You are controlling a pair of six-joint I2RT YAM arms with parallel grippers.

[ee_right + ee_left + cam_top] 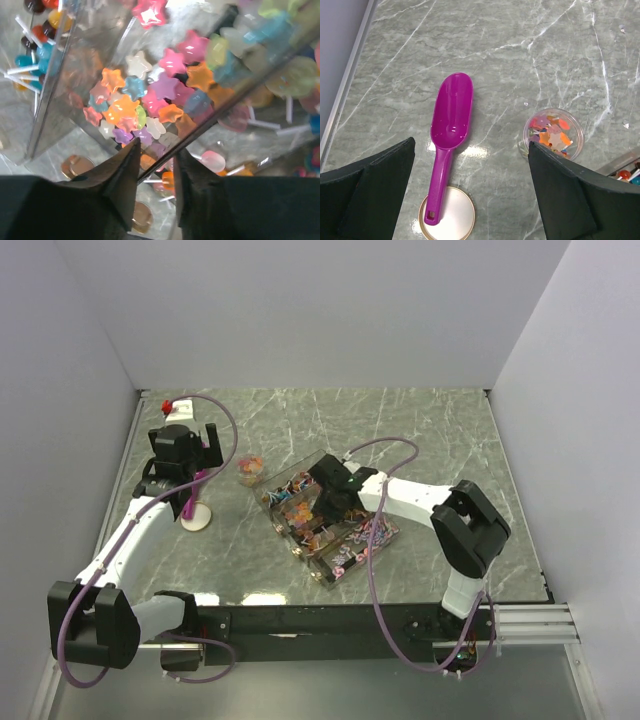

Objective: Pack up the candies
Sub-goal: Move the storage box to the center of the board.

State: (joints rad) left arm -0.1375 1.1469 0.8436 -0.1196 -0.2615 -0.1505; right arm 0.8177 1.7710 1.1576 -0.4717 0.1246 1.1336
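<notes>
One scoop (451, 117), one lid (455, 217), one jar (553, 110), one clear box (298, 542), many candies (135, 107)

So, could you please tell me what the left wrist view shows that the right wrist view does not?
Only the left wrist view: a purple scoop with its handle end over a round lid, and a small clear cup of candies. Only the right wrist view: star-shaped candies heaped in the clear box, with the right gripper astride one clear wall. Both: the marble table, the clear box and lollipops.
</notes>
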